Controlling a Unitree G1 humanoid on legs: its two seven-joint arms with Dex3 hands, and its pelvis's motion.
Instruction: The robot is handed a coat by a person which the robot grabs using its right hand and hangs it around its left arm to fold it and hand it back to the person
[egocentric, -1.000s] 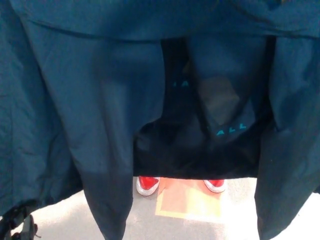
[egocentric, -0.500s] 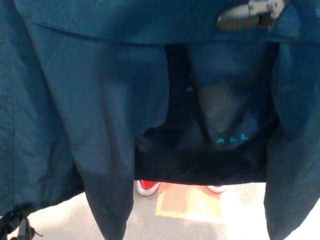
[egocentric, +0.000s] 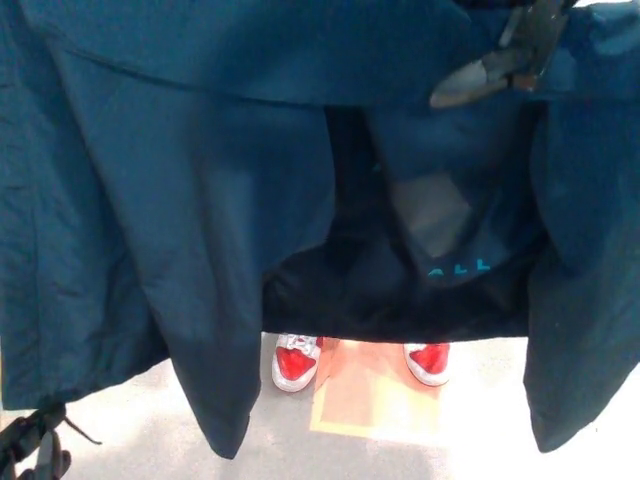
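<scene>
— Where is the coat, and how much room is there?
— The dark teal coat (egocentric: 190, 200) hangs across nearly the whole frame. Grey floor (egocentric: 120, 420) shows only along the bottom, below the hem, where a person's red shoes (egocentric: 295, 362) stand at an orange square (egocentric: 375, 400).
— And your hand?
— My right hand (egocentric: 505, 62) lies on the cloth at the upper right, lower than half a second ago. I cannot tell whether it is pinching.
— Any writing?
— There are teal letters (egocentric: 460, 268) on the lining. They read "ALL" before, but a fold now cuts them off.
</scene>
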